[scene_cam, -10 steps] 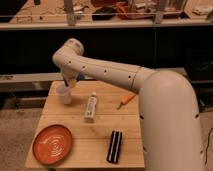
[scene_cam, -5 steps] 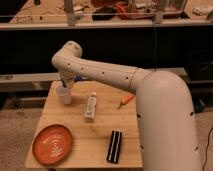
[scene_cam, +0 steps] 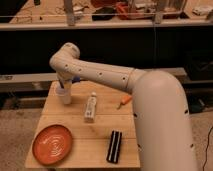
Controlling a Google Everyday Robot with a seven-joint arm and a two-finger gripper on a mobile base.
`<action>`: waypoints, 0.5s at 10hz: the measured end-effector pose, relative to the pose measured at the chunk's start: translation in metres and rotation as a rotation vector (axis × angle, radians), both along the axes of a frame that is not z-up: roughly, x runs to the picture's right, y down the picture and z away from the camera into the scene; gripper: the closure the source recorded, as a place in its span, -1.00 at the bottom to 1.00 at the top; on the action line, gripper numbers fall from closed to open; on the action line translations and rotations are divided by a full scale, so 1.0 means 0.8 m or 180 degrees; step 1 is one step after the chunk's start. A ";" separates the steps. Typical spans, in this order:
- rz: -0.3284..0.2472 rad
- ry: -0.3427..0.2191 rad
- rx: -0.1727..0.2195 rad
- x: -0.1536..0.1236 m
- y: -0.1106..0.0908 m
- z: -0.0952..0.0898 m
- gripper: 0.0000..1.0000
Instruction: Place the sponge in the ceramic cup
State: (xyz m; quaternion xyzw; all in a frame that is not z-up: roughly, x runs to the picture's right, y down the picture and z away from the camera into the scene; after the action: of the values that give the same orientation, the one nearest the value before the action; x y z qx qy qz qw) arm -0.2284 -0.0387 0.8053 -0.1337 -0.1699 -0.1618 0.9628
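The ceramic cup (scene_cam: 64, 96) is small and white and stands at the back left of the wooden table (scene_cam: 80, 131). My gripper (scene_cam: 64, 84) hangs straight above it, at the cup's mouth, with the arm coming in from the right. A small patch of blue, the sponge (scene_cam: 75, 79), shows at the gripper just above the cup; most of it is hidden by the fingers and wrist. The gripper is shut on it.
A white tube (scene_cam: 90, 107) lies in the middle of the table. An orange plate (scene_cam: 52, 145) sits at the front left and a black-and-white striped bar (scene_cam: 115, 146) at the front right. A small orange object (scene_cam: 123, 102) lies near the right edge.
Hardly anything differs; the gripper stays over the cup and the arm has shifted only slightly.
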 end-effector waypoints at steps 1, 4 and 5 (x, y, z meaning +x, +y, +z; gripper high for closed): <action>0.0001 0.0004 -0.0012 -0.001 0.001 0.001 0.98; -0.0020 0.0013 -0.0034 -0.002 0.004 0.003 0.98; -0.0041 0.0015 -0.0040 -0.008 0.006 0.003 0.98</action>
State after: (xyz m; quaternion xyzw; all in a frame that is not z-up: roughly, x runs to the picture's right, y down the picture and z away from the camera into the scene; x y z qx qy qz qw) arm -0.2350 -0.0342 0.8074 -0.1412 -0.1679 -0.1666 0.9613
